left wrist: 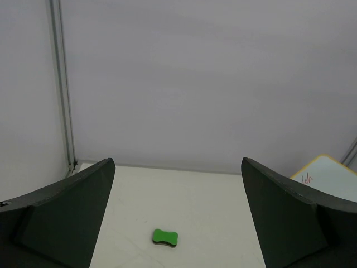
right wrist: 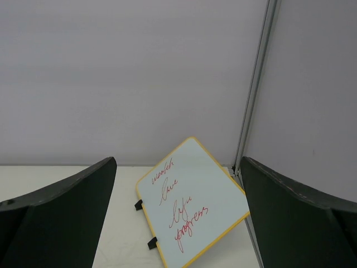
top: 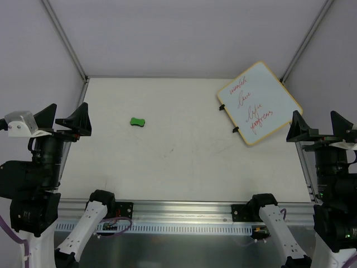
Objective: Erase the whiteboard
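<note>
The whiteboard [top: 259, 102] lies at the table's far right corner, turned like a diamond. It has a tan frame, two black clips on its left edge and several lines of red handwriting; it also shows in the right wrist view [right wrist: 192, 201], and its corner shows in the left wrist view [left wrist: 329, 177]. The small green eraser [top: 138, 121] lies on the table left of centre, also in the left wrist view [left wrist: 165, 238]. My left gripper [top: 64, 120] is open and empty at the left edge. My right gripper [top: 319, 129] is open and empty at the right edge, near the board.
White walls with metal corner posts [top: 64, 39] close the table at the back and sides. A metal rail [top: 184, 215] runs along the near edge between the arm bases.
</note>
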You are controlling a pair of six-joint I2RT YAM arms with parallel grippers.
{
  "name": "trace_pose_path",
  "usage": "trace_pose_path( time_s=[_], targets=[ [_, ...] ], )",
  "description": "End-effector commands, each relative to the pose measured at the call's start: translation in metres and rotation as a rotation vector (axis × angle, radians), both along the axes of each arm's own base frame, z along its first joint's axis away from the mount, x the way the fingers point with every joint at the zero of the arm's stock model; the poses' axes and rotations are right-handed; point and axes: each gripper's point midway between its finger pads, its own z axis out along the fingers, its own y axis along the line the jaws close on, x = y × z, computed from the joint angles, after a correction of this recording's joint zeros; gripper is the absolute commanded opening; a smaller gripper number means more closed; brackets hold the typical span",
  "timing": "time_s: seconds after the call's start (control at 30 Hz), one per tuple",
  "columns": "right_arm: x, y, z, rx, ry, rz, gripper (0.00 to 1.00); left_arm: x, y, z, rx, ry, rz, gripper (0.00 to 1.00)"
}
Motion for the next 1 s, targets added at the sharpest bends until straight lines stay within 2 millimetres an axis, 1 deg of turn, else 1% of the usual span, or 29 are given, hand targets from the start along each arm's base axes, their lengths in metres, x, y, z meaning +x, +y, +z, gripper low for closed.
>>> trace_pose_path(
  time_s=[0.0,0.13,0.3,0.33,0.4,0.43,0.47,0.5,0.53,0.57,0.63,0.67,0.7,0.73,0.77,0.8,0.83,0.87,0.9,0.93,0.97],
  targets=[
    [0.0,-0.004,0.007,0.012,-0.032,-0.025,0.99,0.013,-0.001,-0.006,-0.005,0.026,0.006,0.99],
    [0.009,0.001,-0.001,0.003,-0.004,-0.002,0.99,0.015,-0.002,-0.009,-0.007,0.035,0.003,0.99],
    [0.025,0.01,-0.01,0.026,0.044,0.041,0.99,0.018,-0.003,-0.013,-0.015,0.047,0.001,0.99],
    [0.03,0.011,-0.016,0.026,0.064,0.045,0.99,0.019,-0.003,-0.015,-0.016,0.05,0.001,0.99],
    [0.04,0.015,-0.025,0.049,0.101,0.06,0.99,0.025,-0.005,-0.024,-0.026,0.076,-0.004,0.99],
    [0.044,0.016,-0.03,0.057,0.115,0.06,0.99,0.032,-0.007,-0.034,-0.028,0.103,-0.007,0.99],
    [0.052,0.019,-0.042,0.065,0.147,0.071,0.99,0.036,-0.01,-0.041,-0.032,0.121,-0.015,0.99],
    [0.057,0.021,-0.046,0.061,0.161,0.081,0.99,0.039,-0.015,-0.047,-0.049,0.14,-0.039,0.99],
    [0.069,0.025,-0.055,0.056,0.2,0.093,0.99,0.044,-0.018,-0.055,-0.054,0.161,-0.05,0.99],
    [0.076,0.026,-0.061,0.064,0.226,0.094,0.99,0.051,-0.022,-0.069,-0.06,0.198,-0.064,0.99],
    [0.1,0.027,-0.088,0.085,0.315,0.082,0.99,0.06,-0.034,-0.086,-0.072,0.252,-0.115,0.99],
    [0.108,0.026,-0.096,0.088,0.342,0.071,0.99,0.066,-0.039,-0.1,-0.071,0.288,-0.131,0.99],
    [0.117,0.027,-0.11,0.088,0.38,0.065,0.99,0.069,-0.043,-0.109,-0.076,0.314,-0.147,0.99],
    [0.124,0.025,-0.118,0.1,0.405,0.048,0.99,0.071,-0.048,-0.118,-0.075,0.338,-0.169,0.99],
    [0.134,0.02,-0.129,0.173,0.434,0.004,0.99,0.075,-0.051,-0.132,-0.085,0.372,-0.179,0.99],
    [0.14,0.017,-0.136,0.179,0.449,-0.008,0.99,0.077,-0.053,-0.14,-0.087,0.393,-0.187,0.99],
    [0.145,0.016,-0.149,0.175,0.481,-0.01,0.99,0.078,-0.054,-0.147,-0.088,0.409,-0.193,0.99],
    [0.149,0.014,-0.157,0.179,0.504,-0.013,0.99,0.079,-0.056,-0.159,-0.087,0.435,-0.197,0.99],
    [0.157,0.003,-0.168,0.197,0.538,-0.052,0.99,0.08,-0.056,-0.165,-0.086,0.448,-0.196,0.99],
    [0.161,-0.002,-0.179,0.208,0.566,-0.064,0.99,0.079,-0.06,-0.17,-0.083,0.46,-0.22,0.99],
    [0.165,-0.005,-0.185,0.233,0.583,-0.053,0.99,0.08,-0.062,-0.18,-0.08,0.483,-0.226,0.99]
  ],
)
